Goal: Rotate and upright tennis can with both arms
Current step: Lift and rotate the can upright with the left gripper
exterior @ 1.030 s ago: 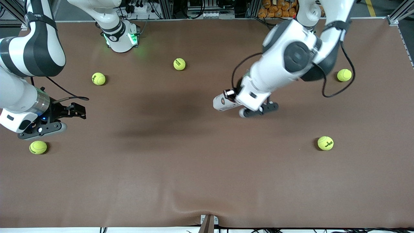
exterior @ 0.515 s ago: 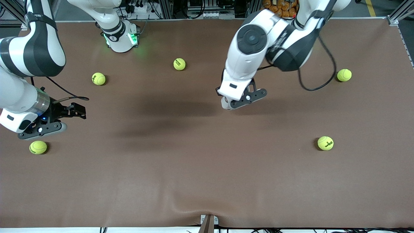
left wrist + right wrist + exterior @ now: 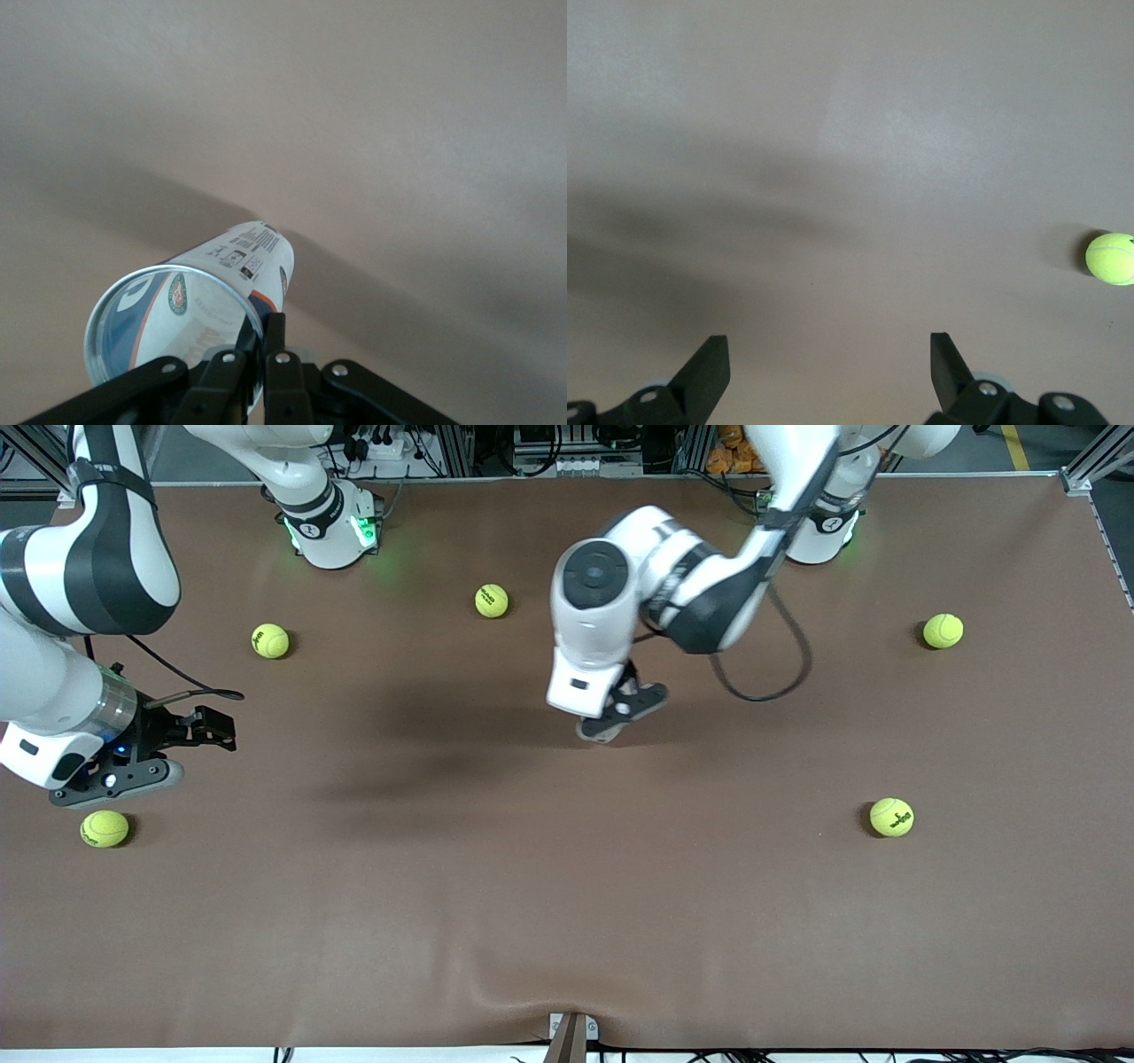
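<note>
The tennis can (image 3: pixel 208 297), white-grey with a dark blue end, is tilted with its clear open rim toward the left wrist camera and its other end down by the brown table (image 3: pixel 399 133). My left gripper (image 3: pixel 264 350) is shut on the can's rim wall, one finger inside and one outside. In the front view the left gripper (image 3: pixel 613 719) is over the table's middle, and the can is almost hidden under its wrist. My right gripper (image 3: pixel 213 728) waits open and empty high over the table at the right arm's end; its view (image 3: pixel 828 354) shows bare table between the fingers.
Several yellow tennis balls lie about: one (image 3: pixel 492 600) near the bases, one (image 3: pixel 270 640) and one (image 3: pixel 104 828) by the right gripper, one (image 3: pixel 891 817) and one (image 3: pixel 943 631) toward the left arm's end. One ball shows in the right wrist view (image 3: pixel 1111 258).
The left arm has swung toward the right arm's end, carrying the can by its rim and lowering it. The right arm has not moved.
</note>
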